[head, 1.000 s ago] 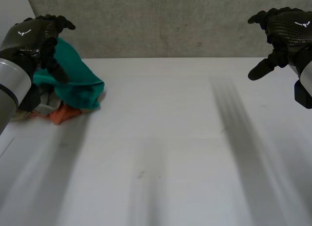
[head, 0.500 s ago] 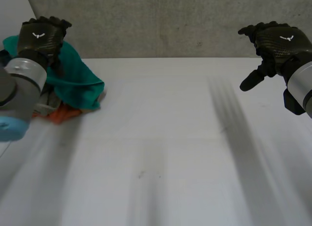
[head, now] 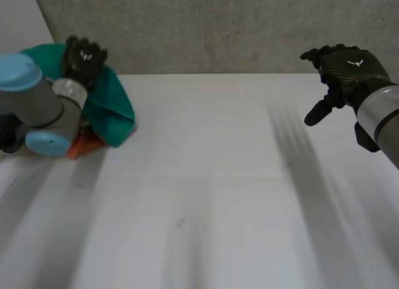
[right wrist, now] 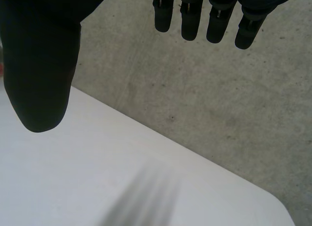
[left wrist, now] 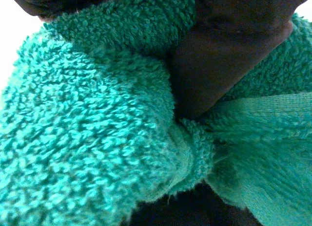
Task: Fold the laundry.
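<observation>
Left hand (head: pixel 84 54): curled into the green terry towel (head: pixel 113 108), with a gathered fold pinched between a finger (left wrist: pixel 229 55) and the dark part of the hand below it; set on top of the heap.
Right hand (head: pixel 345 66): fingers straight, thumb (right wrist: pixel 41 60) spread wide, nothing held; raised near the table's far edge on the right, well apart from the laundry.
Left arm (head: pixel 37 108): lying across the near side of the heap and hiding part of it.
Green terry towel (left wrist: pixel 87 128): bunched in a mound at the far left corner of the table (head: pixel 206 177), no edge or corner spread flat; thick looped pile, with a flatter woven band just beside the pinched fold.
Orange cloth (head: pixel 78 147): poking out from under the towel's near side, touching it; kind of garment impossible to tell.
Handling, as judged: soft and limp, light, not fragile; grippy pile, unlikely to slip from a firm pinch, but likely to sag and drag along whatever lies beneath.
Where to take hold, as judged: at the woven band or a hem corner rather than mid-bunch, one corner per hand, for a clean spread on the bare middle of the table.
Risk, as judged: the orange cloth riding along with the towel on the lift.
</observation>
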`<action>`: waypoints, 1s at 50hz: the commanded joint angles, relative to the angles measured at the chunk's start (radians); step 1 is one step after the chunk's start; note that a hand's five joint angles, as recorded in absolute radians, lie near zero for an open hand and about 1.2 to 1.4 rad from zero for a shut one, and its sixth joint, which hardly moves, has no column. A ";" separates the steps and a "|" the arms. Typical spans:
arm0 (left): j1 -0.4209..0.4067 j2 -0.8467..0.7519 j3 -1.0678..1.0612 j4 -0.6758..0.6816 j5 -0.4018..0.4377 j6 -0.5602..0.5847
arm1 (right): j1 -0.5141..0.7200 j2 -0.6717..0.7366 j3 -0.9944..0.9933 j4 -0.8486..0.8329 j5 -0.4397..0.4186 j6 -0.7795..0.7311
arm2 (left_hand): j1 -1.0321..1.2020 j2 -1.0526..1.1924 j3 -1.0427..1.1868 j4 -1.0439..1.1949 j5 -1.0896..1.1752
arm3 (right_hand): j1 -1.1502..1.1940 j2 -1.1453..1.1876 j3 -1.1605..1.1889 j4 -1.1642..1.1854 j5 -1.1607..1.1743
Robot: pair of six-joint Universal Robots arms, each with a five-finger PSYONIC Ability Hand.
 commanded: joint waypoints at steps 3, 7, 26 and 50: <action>-0.165 0.386 -0.226 -0.025 -0.003 -0.346 | -0.007 -0.005 -0.038 0.008 0.002 -0.001 | 0.305 0.240 0.289 0.223 0.315 | -0.035 -0.027 -0.026 -0.023 -0.047; -0.217 0.465 -0.289 -0.088 0.005 -0.512 | -0.005 -0.005 -0.051 0.014 0.003 -0.002 | 0.305 0.240 0.289 0.223 0.315 | -0.035 -0.027 -0.026 -0.023 -0.047; -0.352 0.047 -0.197 -0.266 0.003 -0.613 | -0.004 0.064 -0.055 0.077 0.003 -0.004 | -0.901 -0.966 -0.917 -0.982 -0.891 | -0.035 -0.027 -0.026 -0.023 -0.047; -0.121 0.309 -0.651 -0.261 0.047 -0.604 | 0.070 0.148 0.193 0.036 -0.083 -0.094 | -0.602 -0.667 -0.618 -0.684 -0.592 | -0.021 -0.014 -0.013 -0.010 -0.034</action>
